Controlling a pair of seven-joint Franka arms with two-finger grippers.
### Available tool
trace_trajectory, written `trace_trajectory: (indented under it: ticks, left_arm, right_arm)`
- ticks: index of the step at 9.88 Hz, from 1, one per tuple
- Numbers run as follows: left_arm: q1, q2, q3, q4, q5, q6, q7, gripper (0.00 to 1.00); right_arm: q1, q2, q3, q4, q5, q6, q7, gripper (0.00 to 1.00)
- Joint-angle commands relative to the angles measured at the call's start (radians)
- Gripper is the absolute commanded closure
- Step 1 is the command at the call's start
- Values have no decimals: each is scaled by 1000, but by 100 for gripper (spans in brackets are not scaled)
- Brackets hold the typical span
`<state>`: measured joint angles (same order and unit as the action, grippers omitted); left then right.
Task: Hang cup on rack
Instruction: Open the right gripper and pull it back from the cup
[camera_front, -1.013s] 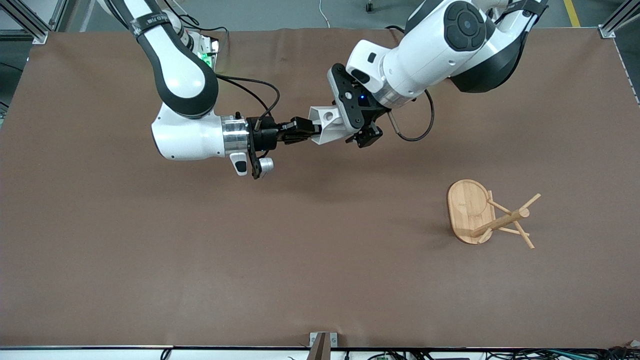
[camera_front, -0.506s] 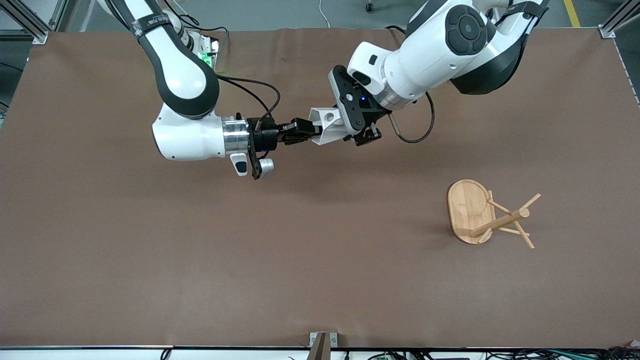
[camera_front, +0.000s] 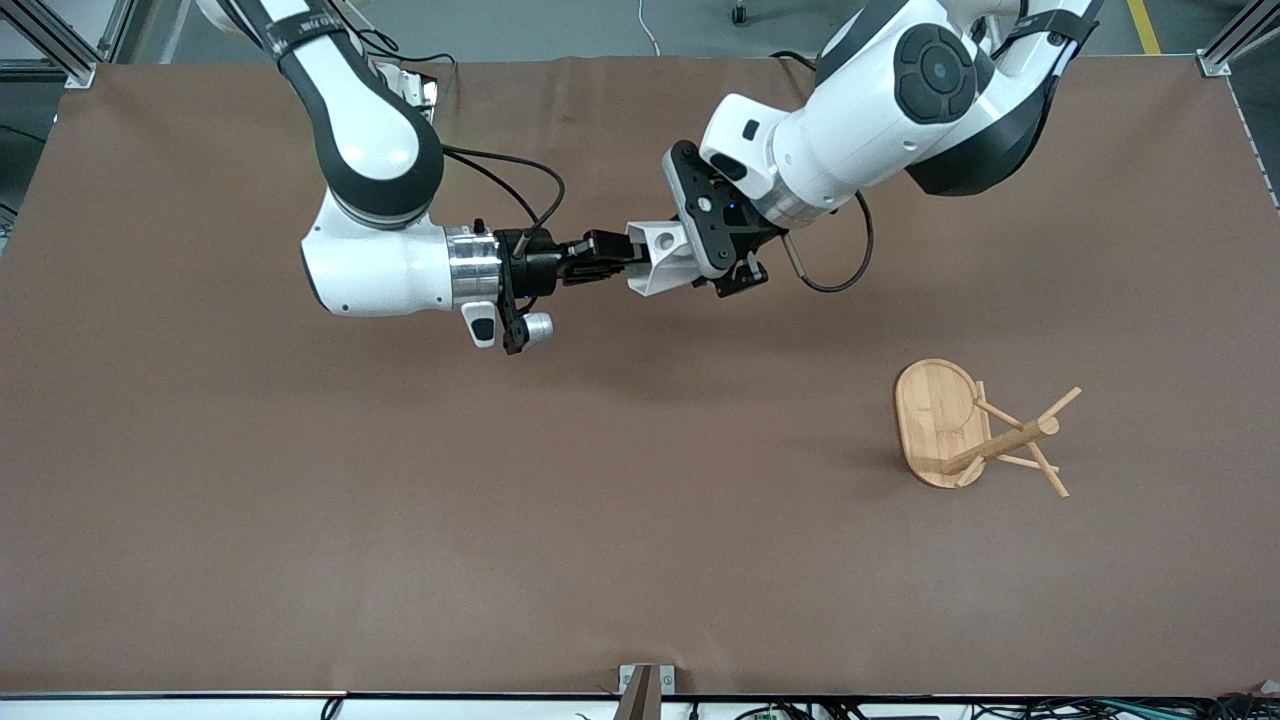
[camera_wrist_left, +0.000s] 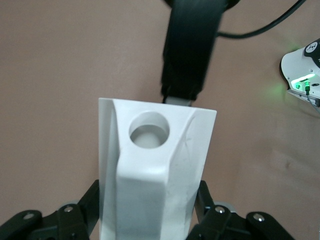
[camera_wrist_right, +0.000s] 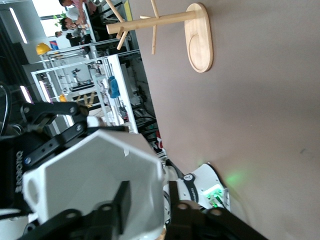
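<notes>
The white faceted cup (camera_front: 658, 260) hangs in the air over the table's middle, toward the robots' bases. My left gripper (camera_front: 692, 262) is shut on its tapering body, with a black finger (camera_wrist_left: 90, 202) pressed on each side of the cup (camera_wrist_left: 155, 175). The tab's round hole faces the left wrist camera. My right gripper (camera_front: 618, 264) is at the cup's hexagonal rim. One of its fingers (camera_wrist_right: 122, 200) is inside the cup (camera_wrist_right: 95, 175), the other stands off the outer wall, so the right gripper (camera_wrist_right: 148, 194) is open. The bamboo rack (camera_front: 975, 435) stands toward the left arm's end, nearer the front camera.
Brown table cover (camera_front: 500, 500) all round. A green light (camera_front: 418, 100) sits on the right arm's base. The rack's oval base (camera_wrist_right: 200, 40) and pegs show in the right wrist view.
My left gripper has shut on the cup's body. My right gripper's jaws have since parted at the rim. Both hands and the cup stayed nearly in place.
</notes>
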<state>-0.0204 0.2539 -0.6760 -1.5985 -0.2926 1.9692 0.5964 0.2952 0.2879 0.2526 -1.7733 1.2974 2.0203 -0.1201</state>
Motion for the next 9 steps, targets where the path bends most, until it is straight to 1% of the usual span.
trace_trajectory:
  ticks: [1,2,3,4,5,6,7,8,9]
  left_arm:
    - [22,10,-5,-28,3,13,20,100]
    - [36,10,-5,-28,3,13,20,100]
    - [46,10,-5,-26,-2,11,-1,100]
    - [63,10,-5,-24,-7,10,-71,100]
    - [89,10,-4,-17,9,11,-161,100]
    - [120,-4,12,8,33,11,-241,100]
    - [160,1,13,21,45,11,-329,100]
    - [172,-2,15,22,55,11,-437,100]
    - [175,-4,18,23,93,11,-601,100]
  right_arm:
    - [-59,-26,-1,-12,-97,-9,34,0]
    - [-89,-30,-9,-14,-210,-11,103,0]
    - [-120,-53,-24,-12,-351,-18,243,0]
    - [-142,-78,-45,-15,-503,-34,340,0]
    - [-175,-88,-97,-9,-662,-105,364,0]
    - [-189,-107,-183,-5,-785,-151,352,0]
    - [-189,-115,-261,0,-907,-152,352,0]
    - [-188,-116,-327,26,-1041,-152,347,0]
    - [-192,-116,-341,75,-1214,-150,330,0]
